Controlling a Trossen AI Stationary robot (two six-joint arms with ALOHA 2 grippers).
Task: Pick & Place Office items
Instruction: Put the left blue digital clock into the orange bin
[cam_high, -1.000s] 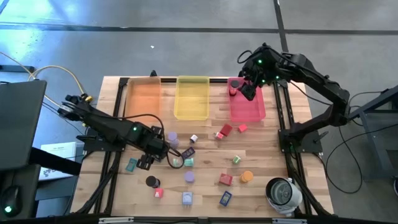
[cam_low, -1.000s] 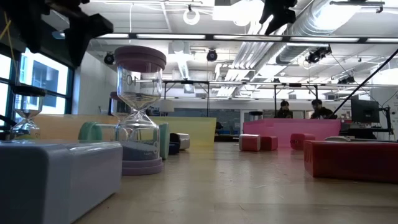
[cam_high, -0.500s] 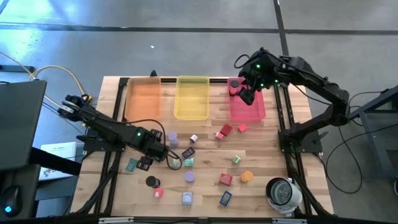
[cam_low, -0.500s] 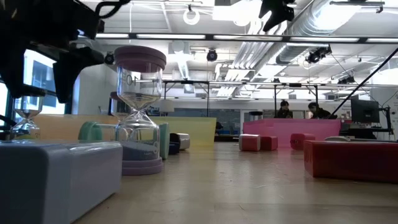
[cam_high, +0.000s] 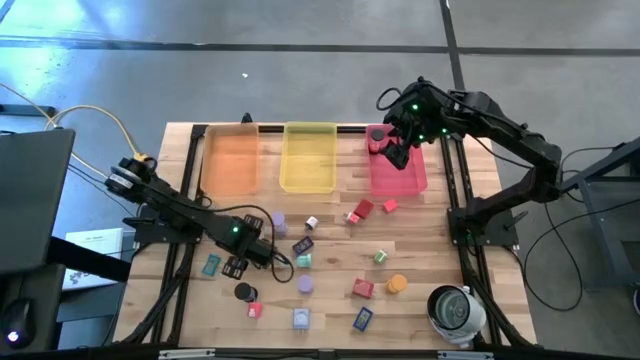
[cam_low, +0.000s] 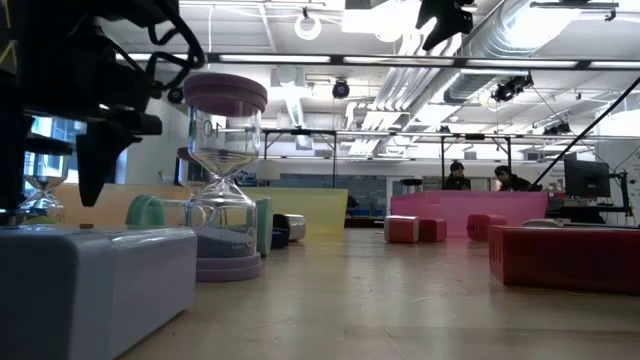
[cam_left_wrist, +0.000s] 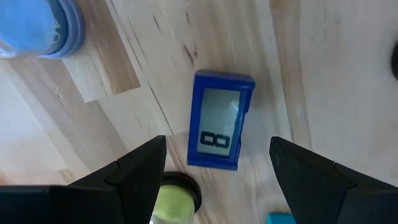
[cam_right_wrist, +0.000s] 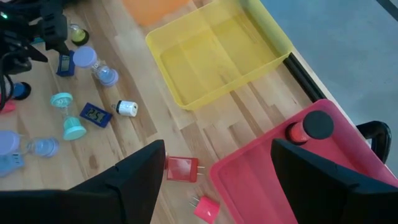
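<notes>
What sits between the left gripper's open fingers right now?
In the left wrist view, a small blue timer lies on bare wood between the open left gripper fingers, untouched.

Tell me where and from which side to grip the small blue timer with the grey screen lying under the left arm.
Grip the blue timer across its two long edges, coming straight down from above. It lies flat on the table, screen up, so only its thin sides offer opposing faces. The open left end effector already hangs over it, a finger on each side, though the lime-topped piece sits close to one end.
</notes>
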